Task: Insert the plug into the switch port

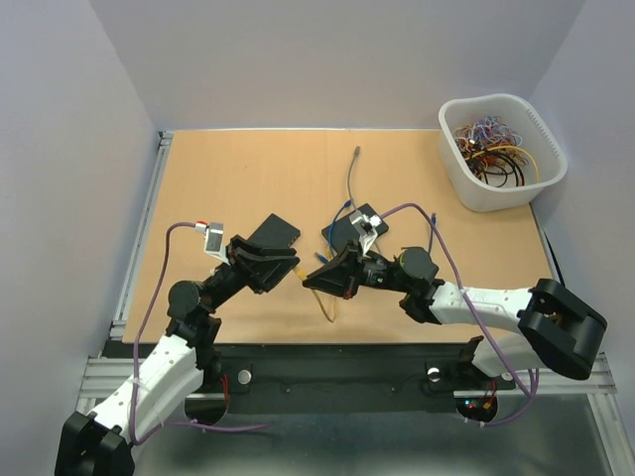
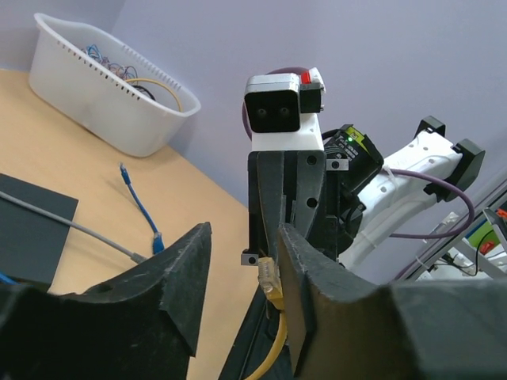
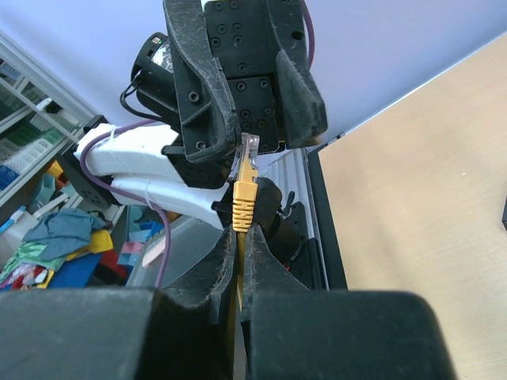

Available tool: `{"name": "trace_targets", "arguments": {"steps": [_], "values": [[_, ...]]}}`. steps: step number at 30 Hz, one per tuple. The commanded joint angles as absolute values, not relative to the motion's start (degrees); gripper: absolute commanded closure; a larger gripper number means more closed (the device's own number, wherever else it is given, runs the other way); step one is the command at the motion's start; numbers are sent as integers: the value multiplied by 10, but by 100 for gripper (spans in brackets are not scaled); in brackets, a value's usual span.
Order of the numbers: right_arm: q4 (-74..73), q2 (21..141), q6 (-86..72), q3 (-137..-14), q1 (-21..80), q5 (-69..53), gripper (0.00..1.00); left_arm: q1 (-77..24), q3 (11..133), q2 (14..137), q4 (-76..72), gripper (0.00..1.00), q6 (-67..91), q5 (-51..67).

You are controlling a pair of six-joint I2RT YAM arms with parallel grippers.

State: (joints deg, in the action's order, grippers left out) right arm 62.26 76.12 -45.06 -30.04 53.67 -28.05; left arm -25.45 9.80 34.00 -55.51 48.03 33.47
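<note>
Plug (image 3: 245, 178) first: a yellow-booted network plug with a clear tip, held up in the air above the near edge of the table (image 1: 228, 178), right between the two arms. The right hand (image 3: 240, 245) is clenched on the yellow lead (image 1: 327, 307) just behind the boot, so the plug sticks out past its fingertips and points at the other arm. The rest of the lead hangs down in a loop to the table.

The left hand (image 2: 244, 237) faces it with its fingers apart, one on each side of the plug. The plug sits close against one finger; whether it touches, I cannot tell.

Farther back on the table lies a flat black box (image 1: 342, 233), partly hidden by the right arm, with blue leads (image 1: 342, 208) and a grey lead (image 1: 351, 178) beside it. A second black slab (image 1: 276, 230) lies just behind the left hand. A white basket (image 1: 476, 193) of tangled coloured wires stands in the far right corner, well apart from the hands.

A small label beside the green light on the right arm's joint (image 2: 352, 150) is too blurred to read
</note>
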Motion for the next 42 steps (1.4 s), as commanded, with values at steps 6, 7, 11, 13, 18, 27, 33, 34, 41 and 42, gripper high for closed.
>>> {"name": "trace_targets", "arguments": {"steps": [6, 7, 11, 13, 18, 27, 33, 34, 41, 42], "values": [[693, 773, -456, -330, 535, -252, 100, -266, 100, 329, -559, 73, 460, 332], [697, 773, -457, -330, 536, -248, 100, -267, 99, 328, -554, 76, 460, 333], [712, 782, -464, -332, 536, -238, 99, -272, 98, 329, -545, 81, 458, 343], [717, 785, -466, -336, 536, -234, 100, -272, 96, 327, -544, 77, 461, 348], [722, 795, -469, -340, 536, -234, 100, -275, 88, 310, -531, 74, 464, 348], [739, 805, -478, -336, 536, -225, 100, -276, 91, 294, -503, 70, 462, 345], [742, 814, -477, -336, 536, -231, 100, -276, 93, 286, -490, 88, 461, 335], [742, 814, -476, -335, 536, -232, 100, -276, 94, 285, -486, 92, 460, 333], [725, 810, -469, -322, 536, -219, 99, -277, 132, 278, -388, 100, 448, 296], [716, 810, -466, -323, 536, -217, 96, -277, 139, 275, -366, 100, 446, 287]]}}
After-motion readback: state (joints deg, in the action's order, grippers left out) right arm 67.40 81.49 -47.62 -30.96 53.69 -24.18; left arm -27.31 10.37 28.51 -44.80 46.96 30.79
